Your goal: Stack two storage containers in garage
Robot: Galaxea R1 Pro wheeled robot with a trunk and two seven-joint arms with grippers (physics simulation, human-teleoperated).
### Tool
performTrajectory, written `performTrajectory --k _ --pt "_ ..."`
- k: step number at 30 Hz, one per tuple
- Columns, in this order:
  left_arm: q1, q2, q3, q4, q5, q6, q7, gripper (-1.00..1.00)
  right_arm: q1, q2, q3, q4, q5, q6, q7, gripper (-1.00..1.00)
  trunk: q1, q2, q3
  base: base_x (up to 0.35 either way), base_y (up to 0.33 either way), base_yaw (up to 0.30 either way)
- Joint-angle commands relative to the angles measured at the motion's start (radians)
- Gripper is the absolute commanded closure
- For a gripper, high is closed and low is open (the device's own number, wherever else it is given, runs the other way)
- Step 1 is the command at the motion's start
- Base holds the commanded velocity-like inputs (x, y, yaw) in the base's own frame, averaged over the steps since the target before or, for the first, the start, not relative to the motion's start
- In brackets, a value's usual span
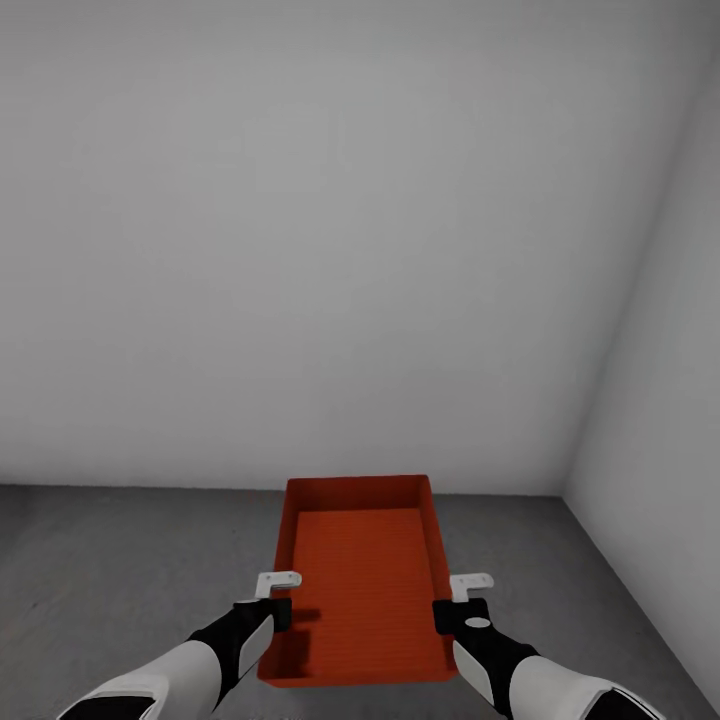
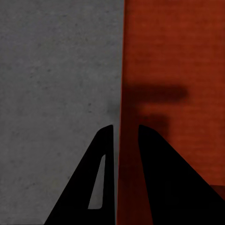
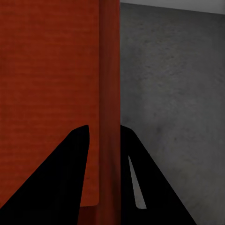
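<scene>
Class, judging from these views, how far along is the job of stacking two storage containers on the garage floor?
Done: one orange-red container has reached a bare room with white walls and grey concrete floor, seemingly the garage.
In hand: the left gripper and right gripper each straddle a side wall of it, jaws either side; whether it rests on the floor is unclear.
Left: release it, then bring a second container and stack it.

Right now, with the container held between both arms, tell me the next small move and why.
Probably lower both arms together until the orange container settles on the grey concrete floor, then let go. Each tool, left and right, straddles a thin side wall, and the white walls and concrete suggest the garage. No second container lies below, so this one would likely be the base.
</scene>
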Motion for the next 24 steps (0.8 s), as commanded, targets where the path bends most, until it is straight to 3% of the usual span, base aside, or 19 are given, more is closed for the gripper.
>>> performTrajectory --k 1,24 --pt "0.000 0.015 -0.020 -0.006 -0.022 0.007 0.020 1.00 -0.001 -0.001 -0.023 0.030 -0.021 -0.006 -0.012 1.00 0.004 -0.009 -0.006 0.000 0.000 0.000" --pt "0.000 0.015 -0.019 -0.005 -0.023 0.007 0.021 1.00 -0.001 -0.002 -0.023 0.030 -0.021 -0.006 -0.013 1.00 0.092 -0.170 -0.116 0.000 0.000 0.000"
